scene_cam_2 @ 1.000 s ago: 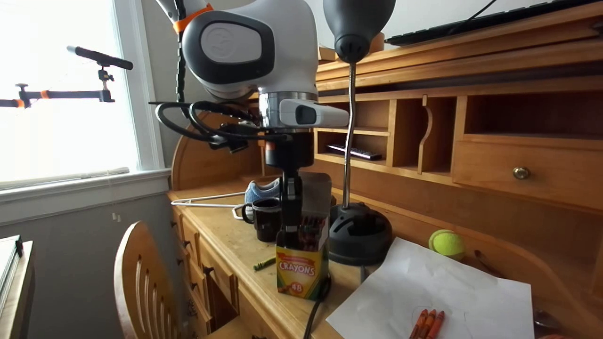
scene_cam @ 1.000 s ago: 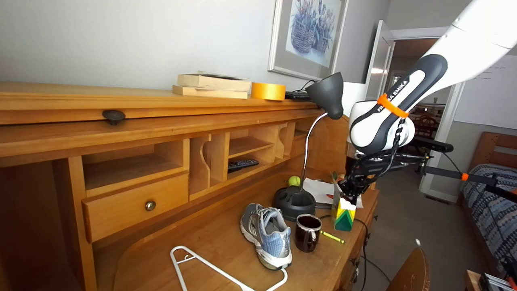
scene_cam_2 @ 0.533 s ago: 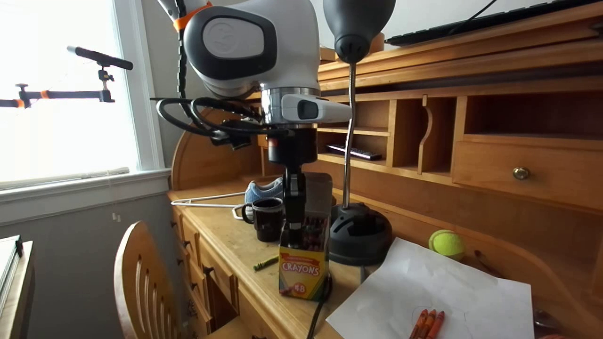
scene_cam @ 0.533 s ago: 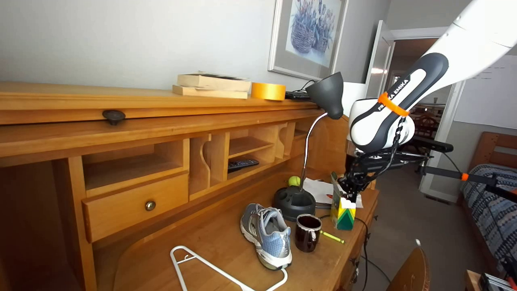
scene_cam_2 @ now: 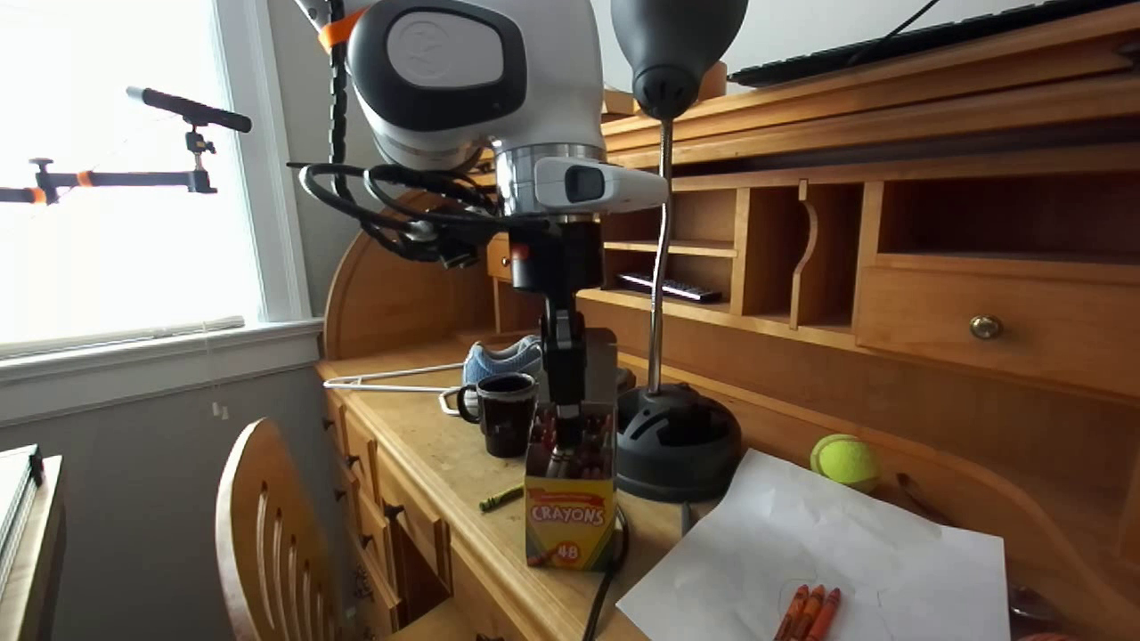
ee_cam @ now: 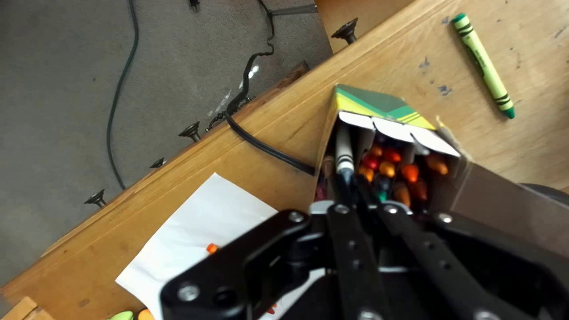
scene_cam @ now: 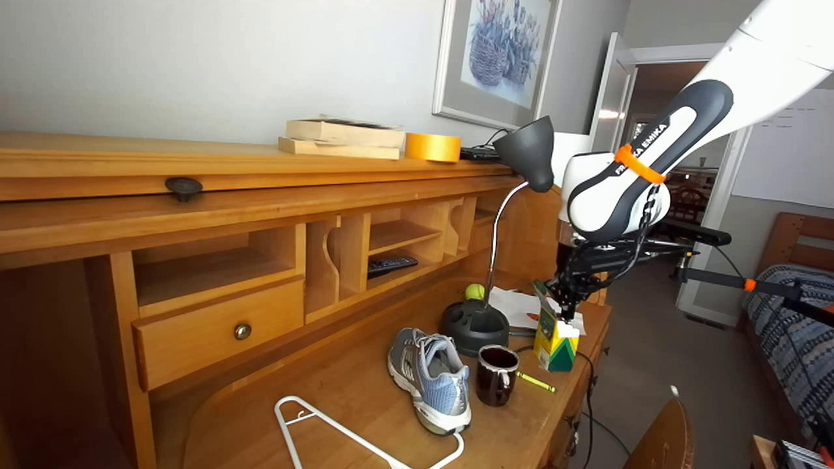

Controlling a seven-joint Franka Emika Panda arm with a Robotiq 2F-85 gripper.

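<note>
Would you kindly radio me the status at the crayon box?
Pincer shut at the end of a grey crayon, grip unconfirmed. Crayon box upright, crayons inside. Possible obstacles: raised lid, black lamp base alongside.

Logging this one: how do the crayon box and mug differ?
Shape: the crayon box has flat sides; the mug is round with a handle. Colour: the crayon box is yellow and green; the mug is dark. Contents: crayons sit in the crayon box; none shows in the mug. Both stand on the desk, open at the top.
</note>
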